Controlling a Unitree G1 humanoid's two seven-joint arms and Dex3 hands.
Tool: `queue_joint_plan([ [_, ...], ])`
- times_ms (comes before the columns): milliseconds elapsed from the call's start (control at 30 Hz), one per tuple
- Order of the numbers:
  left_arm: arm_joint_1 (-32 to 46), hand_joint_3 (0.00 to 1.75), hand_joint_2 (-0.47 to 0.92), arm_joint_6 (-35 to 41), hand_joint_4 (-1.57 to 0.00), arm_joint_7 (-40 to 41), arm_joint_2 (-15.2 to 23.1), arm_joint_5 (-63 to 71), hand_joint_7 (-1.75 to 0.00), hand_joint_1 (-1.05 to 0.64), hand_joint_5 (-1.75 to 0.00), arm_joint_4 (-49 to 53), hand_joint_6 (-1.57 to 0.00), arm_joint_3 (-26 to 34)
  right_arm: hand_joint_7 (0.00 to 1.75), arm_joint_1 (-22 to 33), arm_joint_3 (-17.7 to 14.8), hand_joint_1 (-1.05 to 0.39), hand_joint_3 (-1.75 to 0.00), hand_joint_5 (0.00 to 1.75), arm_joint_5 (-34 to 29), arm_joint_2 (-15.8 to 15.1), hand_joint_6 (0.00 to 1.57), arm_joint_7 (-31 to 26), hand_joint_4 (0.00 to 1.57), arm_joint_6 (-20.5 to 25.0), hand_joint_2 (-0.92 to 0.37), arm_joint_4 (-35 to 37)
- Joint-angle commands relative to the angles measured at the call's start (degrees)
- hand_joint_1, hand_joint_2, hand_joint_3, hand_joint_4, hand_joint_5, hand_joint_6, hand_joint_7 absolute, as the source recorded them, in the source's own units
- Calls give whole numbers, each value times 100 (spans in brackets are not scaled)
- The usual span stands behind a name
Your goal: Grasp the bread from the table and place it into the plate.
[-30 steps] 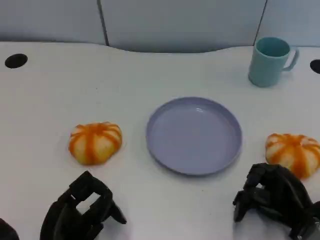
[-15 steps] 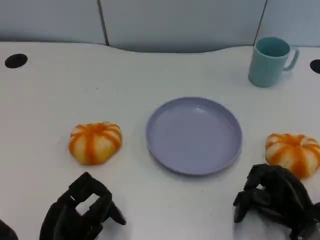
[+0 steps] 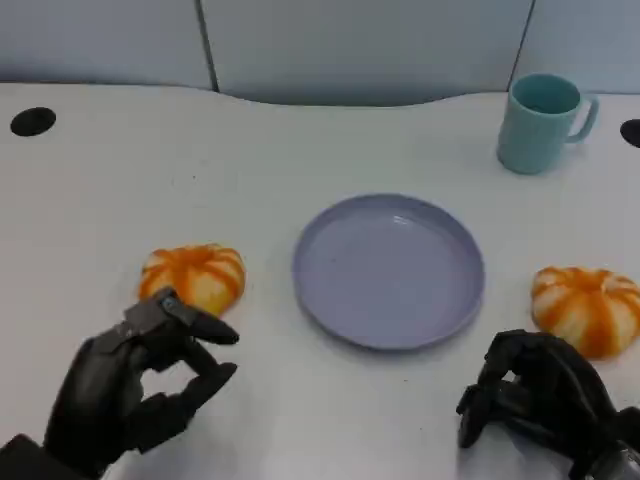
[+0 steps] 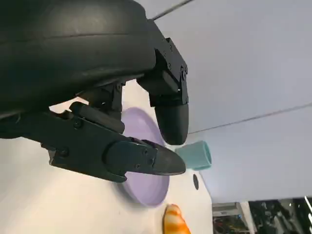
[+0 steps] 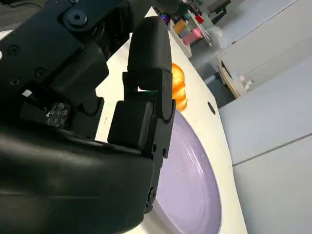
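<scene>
Two orange-striped round breads lie on the white table, one [image 3: 193,279] left of the empty lilac plate [image 3: 388,270] and one [image 3: 588,308] to its right. My left hand [image 3: 135,385] hovers just in front of the left bread, its fingers a little apart and its tips close to the bread, holding nothing. My right hand [image 3: 535,402] sits in front of the right bread with its fingers curled in on nothing. In the left wrist view the fingers [image 4: 141,158] reach toward the plate [image 4: 146,192]. The right wrist view shows the plate [image 5: 190,185] and the far bread [image 5: 178,87].
A teal mug [image 3: 540,122] stands at the back right, and it also shows in the left wrist view [image 4: 196,155]. Dark round holes sit in the table at the far left [image 3: 32,121] and the far right edge [image 3: 630,131]. A grey wall panel bounds the table's back.
My left hand has risen and moved forward toward the left bread. The right hand has shifted only slightly. Breads, plate and mug have not moved.
</scene>
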Motion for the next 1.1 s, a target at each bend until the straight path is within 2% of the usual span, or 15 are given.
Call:
queue_joint_plan([
  [33, -245, 8, 92, -8, -56, 390, 466, 893, -24, -49, -81, -440, -72, -41, 45, 64, 11, -105, -1, 68, -59, -91, 157, 13, 157, -29, -51, 13],
  [133, -430, 8, 92, -152, -51, 972, 909, 2393, -5, -54, -59, -668, -63, -36, 46, 55, 12, -105, 0, 68, -63, -91, 157, 14, 157, 7, -51, 20],
  [200, -496, 9, 92, -153, -50, 1240, 1115, 2967, -3, -54, -56, -743, -62, -90, 46, 69, 12, -105, 0, 68, -62, -78, 157, 16, 157, -8, -51, 20],
  [267, -649, 7, 92, -15, -44, 1532, 1433, 3915, -1, -57, -35, -893, -50, -193, 46, 94, 0, -105, 0, 68, -54, -47, 157, 2, 157, -45, -51, 29],
  [333, -743, 6, 92, 157, -42, 1688, 1588, 4456, 0, -59, -28, -967, -47, -302, 46, 103, -9, -105, 0, 69, -47, -30, 157, -1, 157, -59, -50, 38],
  [467, -942, 2, 91, 925, -26, 1393, 1809, 5291, 0, -67, -13, -1211, -33, -617, 45, 106, -21, -105, 0, 69, -21, -13, 157, 3, 157, -27, -50, 47],
  [567, -1104, 1, 91, 1413, -16, 1066, 1945, 5605, 0, -70, -7, -1233, -24, -866, 45, 109, -13, -105, 0, 68, -32, -24, 157, 24, 157, -52, -50, 46],
  [733, -1430, 0, 91, 1900, -8, 764, 2144, 5804, 0, -75, -3, -913, -18, -1252, 45, 134, -36, -105, 0, 68, 4, -36, 157, 25, 157, 16, -49, 11],
  [1100, -2739, 1, 92, 2402, -1, 591, 2296, 5884, 0, -78, 0, 958, -8, -2191, 46, 197, -107, -105, 0, 68, 124, -137, 157, 88, 157, 250, -47, -98],
])
